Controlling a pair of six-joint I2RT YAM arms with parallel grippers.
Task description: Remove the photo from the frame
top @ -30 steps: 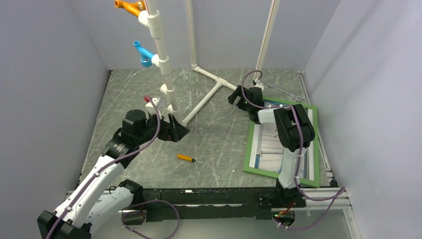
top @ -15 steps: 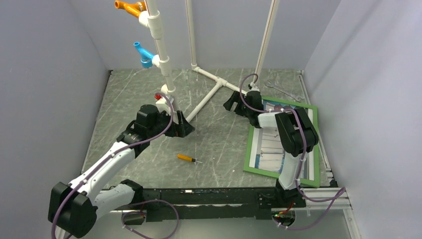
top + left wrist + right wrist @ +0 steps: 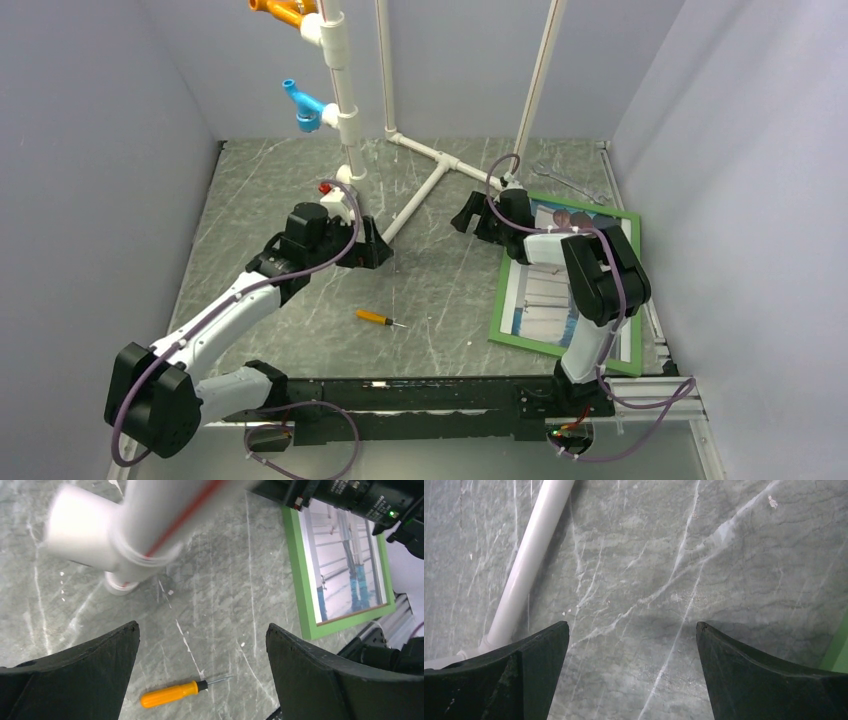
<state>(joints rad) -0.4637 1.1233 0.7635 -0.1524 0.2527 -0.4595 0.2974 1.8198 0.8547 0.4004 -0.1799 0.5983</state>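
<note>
The green frame (image 3: 499, 295) lies flat at the right of the table with the photo (image 3: 535, 295) inside it, face up, partly covered by my right arm. In the left wrist view the frame (image 3: 299, 570) and the photo (image 3: 345, 560) sit at the upper right. My right gripper (image 3: 465, 215) is open and empty just left of the frame's far left corner. Its wrist view (image 3: 631, 625) shows bare table between the jaws and a green sliver of frame (image 3: 838, 650) at the right edge. My left gripper (image 3: 378, 252) is open and empty beside the white stand's upright; its wrist view (image 3: 201, 627) looks down on the table.
A white pipe stand (image 3: 420, 190) spreads over the middle back, its upright carrying an orange fitting (image 3: 280, 12) and a blue fitting (image 3: 305, 105). An orange-handled screwdriver (image 3: 378, 318) lies centre front. A wrench (image 3: 565, 180) rests behind the frame. Grey walls enclose three sides.
My left arm has reached forward and to the right, and the stand's upright with its fittings has shifted right. My right gripper has moved slightly left and nearer. Both stay open.
</note>
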